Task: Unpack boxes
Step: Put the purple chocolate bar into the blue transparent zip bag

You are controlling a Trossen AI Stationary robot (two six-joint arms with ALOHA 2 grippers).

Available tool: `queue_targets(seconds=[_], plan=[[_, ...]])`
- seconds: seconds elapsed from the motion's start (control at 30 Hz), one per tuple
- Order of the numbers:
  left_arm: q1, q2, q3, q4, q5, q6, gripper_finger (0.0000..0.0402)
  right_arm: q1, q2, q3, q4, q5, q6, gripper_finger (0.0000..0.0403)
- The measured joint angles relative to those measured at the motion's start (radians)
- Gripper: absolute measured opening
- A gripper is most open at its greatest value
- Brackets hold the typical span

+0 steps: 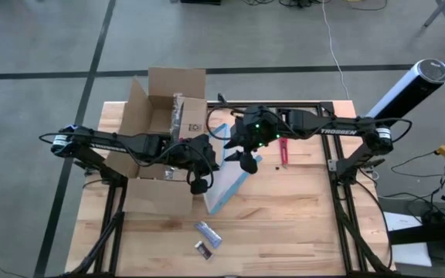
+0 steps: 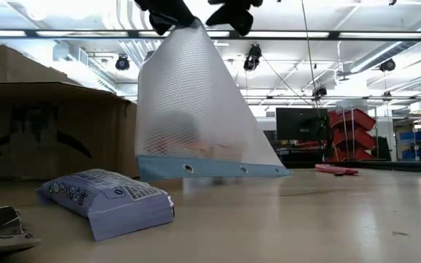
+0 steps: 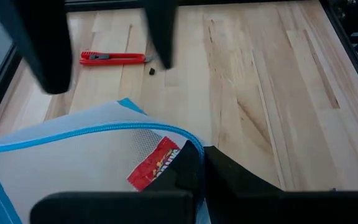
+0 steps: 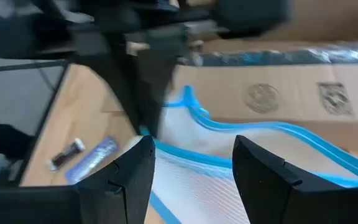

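High view: one box (image 1: 161,147) is sitting open at bench (image 1: 300,232) left; left end effector (image 1: 199,183) is clamping the mesh pouch (image 1: 226,181) — a red packet (image 3: 156,165) inside; right end effector (image 1: 246,161) is hanging apart; two packets (image 1: 207,237) are lying in front.

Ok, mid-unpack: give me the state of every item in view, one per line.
Cardboard box: open, flaps spread, on the table's left side.
Mesh pouch: lifted by one top corner, blue bottom edge down at the table, a red packet inside.
Left gripper: shut on the pouch's top corner.
Right gripper: jaws open, hovering over the pouch.
Red tool: lying flat, untouched.
Purple packet: lying flat on the table.
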Motion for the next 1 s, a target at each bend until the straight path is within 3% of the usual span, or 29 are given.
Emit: queue_targets(seconds=[1.0], plan=[[0.0,0.0,0.0,-0.012,0.01,-0.006,0.0,0.014,0.054,0.003,0.011,-0.033,-0.09,0.0186]])
